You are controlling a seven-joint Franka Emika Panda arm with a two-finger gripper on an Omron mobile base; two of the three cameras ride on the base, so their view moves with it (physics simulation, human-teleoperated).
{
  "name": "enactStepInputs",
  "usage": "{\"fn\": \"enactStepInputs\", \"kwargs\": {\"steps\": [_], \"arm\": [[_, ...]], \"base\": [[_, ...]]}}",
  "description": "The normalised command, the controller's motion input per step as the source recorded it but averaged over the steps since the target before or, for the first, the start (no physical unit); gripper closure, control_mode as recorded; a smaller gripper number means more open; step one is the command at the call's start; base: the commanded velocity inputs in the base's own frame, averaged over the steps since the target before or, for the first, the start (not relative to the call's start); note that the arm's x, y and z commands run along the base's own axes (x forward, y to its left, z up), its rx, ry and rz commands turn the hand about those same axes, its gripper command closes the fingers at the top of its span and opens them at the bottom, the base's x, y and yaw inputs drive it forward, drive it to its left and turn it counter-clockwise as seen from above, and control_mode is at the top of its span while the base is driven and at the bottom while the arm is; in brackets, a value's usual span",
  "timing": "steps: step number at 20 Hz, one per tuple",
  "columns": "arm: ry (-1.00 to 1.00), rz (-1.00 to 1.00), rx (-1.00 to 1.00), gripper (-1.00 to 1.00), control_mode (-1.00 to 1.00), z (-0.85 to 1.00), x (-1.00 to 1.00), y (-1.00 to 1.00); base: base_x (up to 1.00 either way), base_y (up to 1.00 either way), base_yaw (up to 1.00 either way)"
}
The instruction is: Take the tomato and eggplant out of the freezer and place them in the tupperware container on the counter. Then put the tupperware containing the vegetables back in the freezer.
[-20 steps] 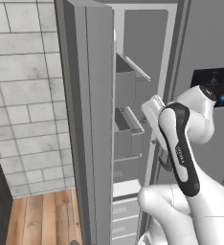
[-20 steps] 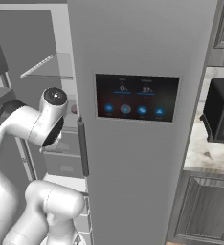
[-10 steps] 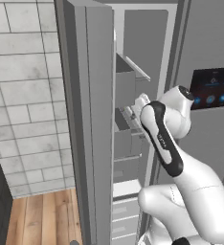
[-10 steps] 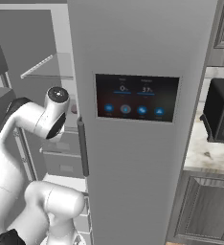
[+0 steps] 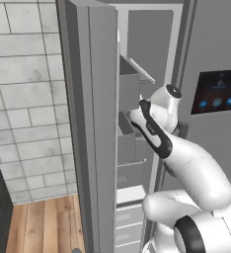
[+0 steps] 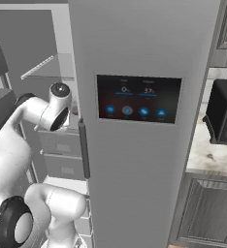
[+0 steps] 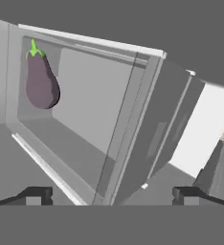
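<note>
The arm has swung deeper into the freezer point(image 5: 137, 59), its pincer point(image 7: 111, 195) spread and empty, nearing the eggplant point(image 7: 41, 81).

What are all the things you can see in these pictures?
Dull purple oblong eggplant with green stem tip: one, purple-grey, inside a grey freezer compartment, seen from the hand view.
Tall grey freezer unit with white interior: one, grey, left door open, grey bins and shelves inside.
Dark touch panel: one, black with blue icons, on the shut freezer door.
Black microwave: one, on the counter, right of the freezer.
White marbled stone counter: one, over dark grey cabinets.
Grey tiled wall: one, left of the freezer.
Wooden floor: brown, lower left.
White robot arm: one, reaching into the freezer.
Tool: one, dark fingertips, open, holding nothing.
</note>
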Motion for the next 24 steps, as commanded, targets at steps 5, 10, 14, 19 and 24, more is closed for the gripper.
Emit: {"fn": "enactStepInputs", "kwargs": {"steps": [5,10,14,19,24], "arm": [[0.0,-0.01,-0.09,-1.0,-1.0,-0.02,0.6,0.0],[0.0,0.0,-0.07,-1.0,-1.0,-0.16,0.53,0.0],[0.0,0.0,-0.04,-1.0,-1.0,-0.31,0.38,0.0],[-0.02,0.0,0.01,-1.0,-1.0,-0.26,0.27,0.0],[0.0,0.0,0.0,-1.0,-1.0,-0.12,0.48,0.0]], "base": [[0.0,0.0,0.0],[0.0,0.0,0.0],[0.0,0.0,0.0],[0.0,0.0,0.0],[0.0,0.0,0.0]]}}
